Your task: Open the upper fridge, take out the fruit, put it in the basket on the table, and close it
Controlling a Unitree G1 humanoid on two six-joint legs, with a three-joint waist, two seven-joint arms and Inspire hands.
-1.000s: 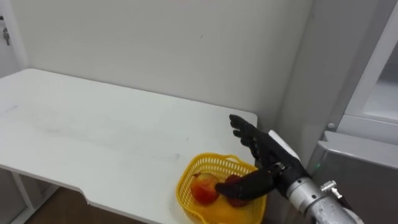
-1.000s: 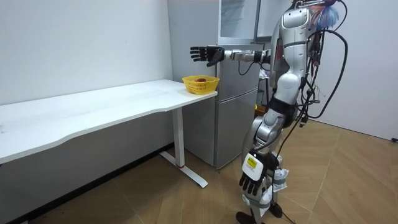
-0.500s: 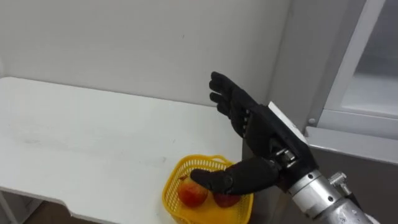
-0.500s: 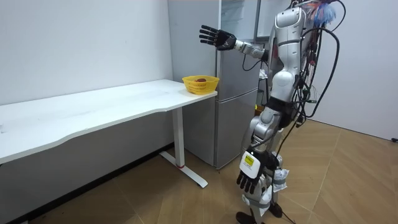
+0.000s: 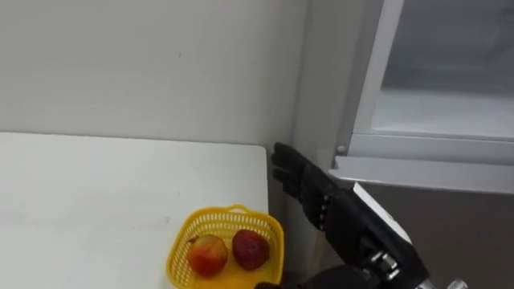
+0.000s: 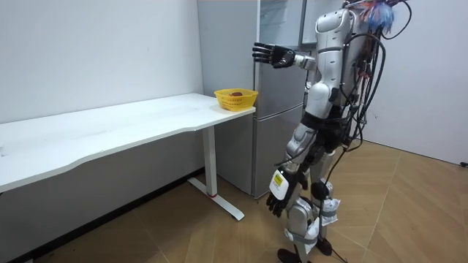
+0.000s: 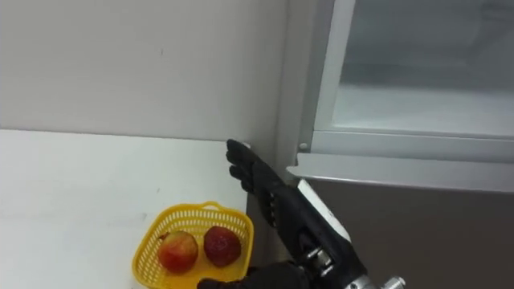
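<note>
1. While standing at one fridge (image 6: 276, 124), holds one right hand (image 5: 317, 201) raised beside upper compartment (image 5: 438, 80), fingers straight, grasping nothing.
2. Hangs left hand (image 6: 278, 199) by thigh, fingers relaxed.
3. Notes one yellow basket (image 5: 227, 213), two red fruits (image 5: 250, 249) inside, on table (image 5: 96, 201).

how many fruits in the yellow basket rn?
2. A red-yellow fruit lies on the left of the basket, and a darker red fruit beside it on the right. The basket's near edge is cut off, so another could be hidden there.
</note>
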